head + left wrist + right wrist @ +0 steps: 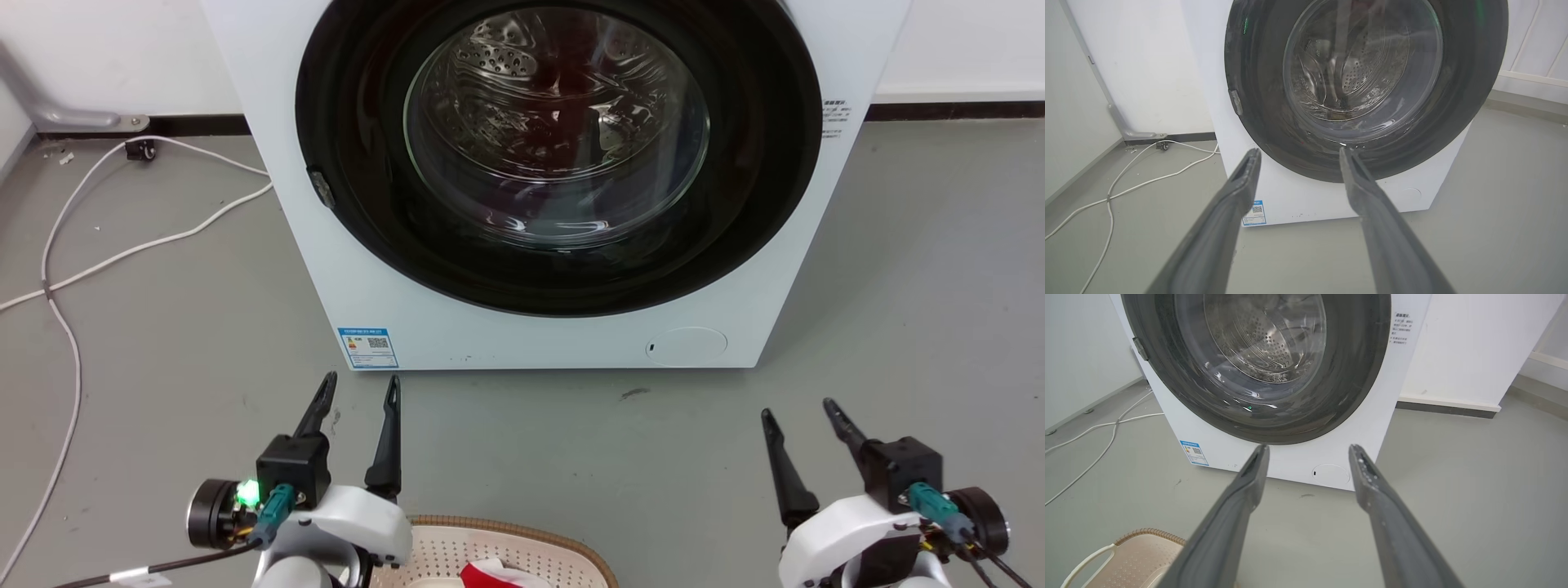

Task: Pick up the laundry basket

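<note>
Approach stage: left gripper (362,380), right gripper (796,407), fingers apart, empty.
Cream perforated plastic laundry basket (522,527) ungrasped; next move should lower both to its rim.

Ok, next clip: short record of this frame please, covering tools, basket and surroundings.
left tool: open, empty
right tool: open, empty
laundry basket: low between the tools, not gripped
basket contents: red and white item
washing machine: straight ahead, door shut
cable: white, trailing left of the machine
task status: pick-up not yet begun
</note>
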Motion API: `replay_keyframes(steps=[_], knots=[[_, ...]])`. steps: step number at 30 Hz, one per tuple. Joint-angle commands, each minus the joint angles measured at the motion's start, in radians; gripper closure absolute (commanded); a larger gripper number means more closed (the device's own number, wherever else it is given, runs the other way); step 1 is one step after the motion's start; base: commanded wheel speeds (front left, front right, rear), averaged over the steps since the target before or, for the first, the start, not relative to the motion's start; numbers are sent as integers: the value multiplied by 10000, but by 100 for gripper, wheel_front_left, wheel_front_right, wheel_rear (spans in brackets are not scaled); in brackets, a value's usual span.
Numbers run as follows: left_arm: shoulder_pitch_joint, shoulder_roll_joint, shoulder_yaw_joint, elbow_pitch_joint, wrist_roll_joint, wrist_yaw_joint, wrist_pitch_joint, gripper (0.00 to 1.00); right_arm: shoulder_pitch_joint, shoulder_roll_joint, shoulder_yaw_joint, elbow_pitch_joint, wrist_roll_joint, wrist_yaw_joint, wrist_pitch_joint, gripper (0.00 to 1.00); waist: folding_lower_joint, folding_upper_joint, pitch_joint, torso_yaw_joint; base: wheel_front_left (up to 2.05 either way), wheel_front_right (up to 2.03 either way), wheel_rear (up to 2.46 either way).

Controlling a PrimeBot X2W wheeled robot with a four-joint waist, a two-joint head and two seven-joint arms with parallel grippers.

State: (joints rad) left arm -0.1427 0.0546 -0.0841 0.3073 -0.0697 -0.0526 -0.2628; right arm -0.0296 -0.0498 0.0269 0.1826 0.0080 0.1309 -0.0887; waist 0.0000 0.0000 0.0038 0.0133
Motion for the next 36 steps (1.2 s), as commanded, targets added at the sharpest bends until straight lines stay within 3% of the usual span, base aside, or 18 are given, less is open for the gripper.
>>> replay_keyframes(steps=[1,23,36], knots=[[139,-10,15,85,-4,68,-28,0,107,-9,126,117,57,-3,145,0,0,0,87,47,0,0,0],[-115,90,727,1865,-387,111,-26,0,-785,-7,2100,2575,1244,-3,191,0,0,0,1799,291,0,0,0],[-1227,357,1111,4554,-855,-173,-28,0,-2189,-6,3141,5253,2251,-3,738,0,0,0,3188,153,0,0,0]])
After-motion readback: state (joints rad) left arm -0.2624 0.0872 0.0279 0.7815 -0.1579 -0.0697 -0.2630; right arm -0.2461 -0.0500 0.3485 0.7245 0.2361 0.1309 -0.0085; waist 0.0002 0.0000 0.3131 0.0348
